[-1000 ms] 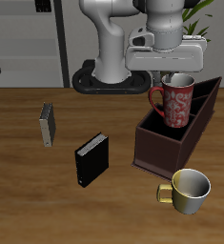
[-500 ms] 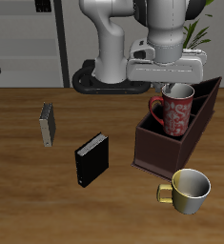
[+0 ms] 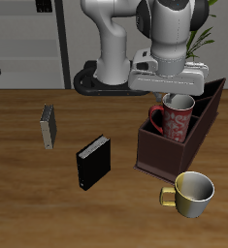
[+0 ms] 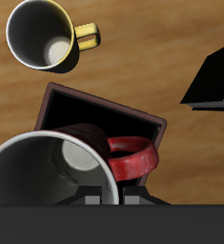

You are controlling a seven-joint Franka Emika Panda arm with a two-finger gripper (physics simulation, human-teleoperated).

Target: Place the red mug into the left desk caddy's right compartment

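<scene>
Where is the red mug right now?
In the exterior view, the red mug hangs from the gripper, partly lowered into the left desk caddy, just behind the yellow mug near the table's front edge.

The red mug (image 3: 178, 117) stands upright, partly down inside the left desk caddy (image 3: 164, 150).

Glossy ceramic red mug (image 3: 177, 116) at the gripper (image 3: 174, 94), matt caddy (image 3: 164, 150) beneath it, woodgrain tabletop (image 3: 48, 203) around.

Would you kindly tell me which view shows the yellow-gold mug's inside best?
The wrist view: it looks straight down into the yellow-gold mug, showing its white floor. The exterior view shows the mug obliquely, mostly its wall and rim.
</scene>
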